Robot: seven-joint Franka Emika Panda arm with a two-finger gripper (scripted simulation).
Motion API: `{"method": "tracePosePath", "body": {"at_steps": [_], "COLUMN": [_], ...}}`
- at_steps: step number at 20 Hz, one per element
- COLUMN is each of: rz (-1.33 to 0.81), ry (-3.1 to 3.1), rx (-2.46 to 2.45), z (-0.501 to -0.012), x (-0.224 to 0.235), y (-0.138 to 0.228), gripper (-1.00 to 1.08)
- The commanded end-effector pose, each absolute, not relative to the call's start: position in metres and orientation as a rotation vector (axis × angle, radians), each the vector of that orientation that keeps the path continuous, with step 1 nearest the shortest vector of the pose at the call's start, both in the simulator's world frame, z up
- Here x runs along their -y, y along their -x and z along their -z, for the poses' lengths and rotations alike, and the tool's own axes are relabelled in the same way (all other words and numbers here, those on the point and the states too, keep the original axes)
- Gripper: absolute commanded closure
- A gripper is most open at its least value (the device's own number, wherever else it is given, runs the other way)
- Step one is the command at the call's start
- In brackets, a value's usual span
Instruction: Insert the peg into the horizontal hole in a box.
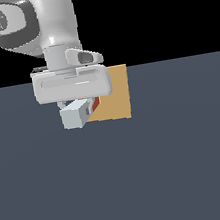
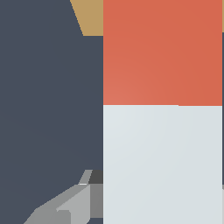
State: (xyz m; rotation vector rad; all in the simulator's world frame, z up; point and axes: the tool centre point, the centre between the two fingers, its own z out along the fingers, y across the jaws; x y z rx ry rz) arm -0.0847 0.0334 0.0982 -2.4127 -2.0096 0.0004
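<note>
The peg (image 1: 77, 114) hangs above the floor, its pale grey-white end toward the camera and its red end (image 1: 96, 104) toward the tan-orange box (image 1: 114, 95). My gripper (image 1: 76, 106) is shut on the peg's pale part, with the white hand body right above it. In the wrist view the peg (image 2: 162, 162) fills most of the picture, red part (image 2: 162, 52) farther out, and a strip of the box (image 2: 89, 15) shows beyond it. One grey finger (image 2: 72, 203) shows beside the pale part. The hole is hidden behind the peg and hand.
A dark blue-grey floor (image 1: 143, 177) spreads all around the box. The arm's white links (image 1: 31, 23) rise above the hand. No other objects show.
</note>
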Motion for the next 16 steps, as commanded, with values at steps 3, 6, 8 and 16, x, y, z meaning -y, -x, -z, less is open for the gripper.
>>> {"method": "tracePosePath", "body": {"at_steps": [3,6,8,16], "rz": [0.000,0.000,0.001,0.004], "ry": [2.413,2.413,2.413,2.414], "rx": [2.010,2.010,2.010,2.010], "z": [-0.098,-0.098,-0.099,-0.100], "x": [-0.034,-0.039,-0.046,-0.101], "y": [0.084,0.084,0.083,0.073], "gripper": [1.08,1.08,1.08,1.08]}}
